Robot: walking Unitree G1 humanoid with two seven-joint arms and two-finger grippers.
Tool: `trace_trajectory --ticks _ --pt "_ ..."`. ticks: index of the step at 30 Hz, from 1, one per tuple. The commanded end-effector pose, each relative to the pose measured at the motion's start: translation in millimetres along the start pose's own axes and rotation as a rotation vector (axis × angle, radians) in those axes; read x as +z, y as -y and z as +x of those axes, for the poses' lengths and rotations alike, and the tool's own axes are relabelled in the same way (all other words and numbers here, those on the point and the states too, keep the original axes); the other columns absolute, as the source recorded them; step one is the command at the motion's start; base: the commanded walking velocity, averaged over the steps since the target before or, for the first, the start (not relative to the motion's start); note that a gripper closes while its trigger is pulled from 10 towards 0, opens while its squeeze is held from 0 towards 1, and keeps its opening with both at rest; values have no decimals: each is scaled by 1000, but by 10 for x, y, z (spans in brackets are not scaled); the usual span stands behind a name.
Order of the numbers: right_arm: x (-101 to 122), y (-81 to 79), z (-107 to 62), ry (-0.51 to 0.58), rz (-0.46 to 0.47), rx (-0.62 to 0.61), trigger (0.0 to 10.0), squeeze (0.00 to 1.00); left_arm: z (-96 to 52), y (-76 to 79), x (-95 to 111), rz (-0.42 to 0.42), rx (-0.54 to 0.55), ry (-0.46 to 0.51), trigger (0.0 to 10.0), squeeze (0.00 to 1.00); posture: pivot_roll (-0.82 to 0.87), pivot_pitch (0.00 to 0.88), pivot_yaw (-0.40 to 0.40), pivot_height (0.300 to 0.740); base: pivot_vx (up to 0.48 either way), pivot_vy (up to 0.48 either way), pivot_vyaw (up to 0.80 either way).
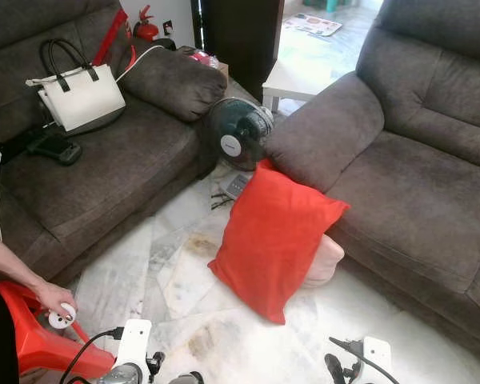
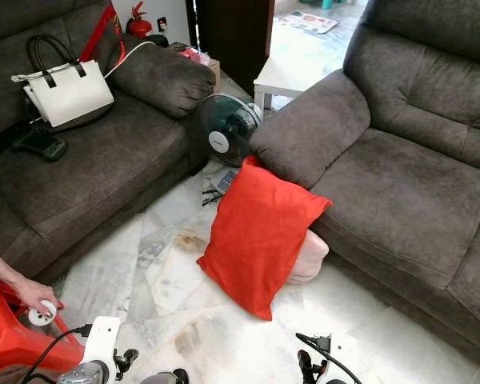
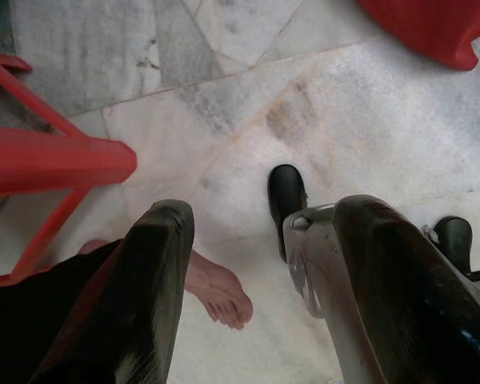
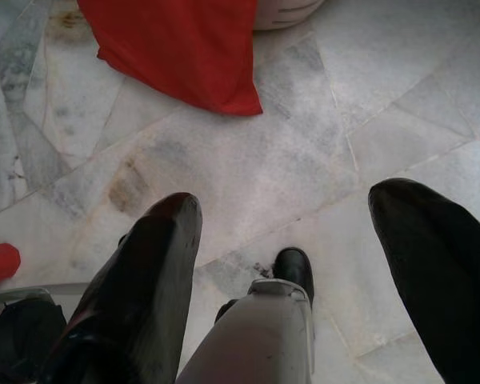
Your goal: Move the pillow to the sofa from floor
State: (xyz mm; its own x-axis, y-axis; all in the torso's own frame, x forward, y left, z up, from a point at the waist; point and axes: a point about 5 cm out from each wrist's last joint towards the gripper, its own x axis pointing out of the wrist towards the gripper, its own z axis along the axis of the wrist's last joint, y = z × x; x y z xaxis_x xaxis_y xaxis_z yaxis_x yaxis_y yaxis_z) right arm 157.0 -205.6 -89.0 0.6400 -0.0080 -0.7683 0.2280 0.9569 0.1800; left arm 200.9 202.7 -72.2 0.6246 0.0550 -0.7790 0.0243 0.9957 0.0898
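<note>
**Inspector A:** What did the floor [image 1: 184, 304] look like?

**Inspector B:** It was pale marble in irregular slabs, with brownish stains in places. The left gripper [image 3: 260, 280] hung low above it, fingers spread wide and holding nothing. A red plastic stool [image 3: 56, 164] stood just beside that gripper, and a person's bare foot [image 3: 218, 292] rested on the marble beneath it.

**Inspector A:** And the right gripper [image 4: 304, 280]?

**Inspector B:** It was likewise spread and empty above bare marble. The red pillow [image 1: 274, 236] stood on the floor ahead of it, well apart, tilted and leaning against the arm of the grey sofa [image 1: 416, 184] beyond the right gripper. A pale cushion [image 1: 324, 260] lay behind the pillow.

**Inspector A:** What else was in the room?

**Inspector B:** A second grey sofa [image 1: 104, 168] stood ahead of the left gripper and carried a white handbag [image 1: 78, 96]. A dark fan [image 1: 238, 132] stood on the floor between the two sofas. A person's hand [image 1: 54, 300] rested on the stool.
</note>
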Motion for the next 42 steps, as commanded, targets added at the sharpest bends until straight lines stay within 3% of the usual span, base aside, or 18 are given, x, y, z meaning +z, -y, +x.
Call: trace_trajectory --ticks 1,8,23,37,42 --pt "-31 -5 -4 -13 12 0 10000 0 0 -7 -4 -3 3 -5 10000 0 85 77 -12 740 379 0 0" --pt "-22 -1 -3 -19 -25 7 10000 0 1 7 2 -6 -1 -1 10000 0 86 76 -14 740 378 0 229" --pt "-31 2 -5 -15 14 -5 10000 0 3 16 5 2 -3 -1 10000 0 87 77 -16 740 362 0 88" --pt "-31 0 -4 -18 10 0 10000 0 4 16 22 21 -3 8 10000 0 87 78 -16 740 0 0 0" --pt "-30 0 -4 -18 9 0 10000 0 2 15 12 32 0 6 10000 0 87 78 -16 740 0 -335 0"
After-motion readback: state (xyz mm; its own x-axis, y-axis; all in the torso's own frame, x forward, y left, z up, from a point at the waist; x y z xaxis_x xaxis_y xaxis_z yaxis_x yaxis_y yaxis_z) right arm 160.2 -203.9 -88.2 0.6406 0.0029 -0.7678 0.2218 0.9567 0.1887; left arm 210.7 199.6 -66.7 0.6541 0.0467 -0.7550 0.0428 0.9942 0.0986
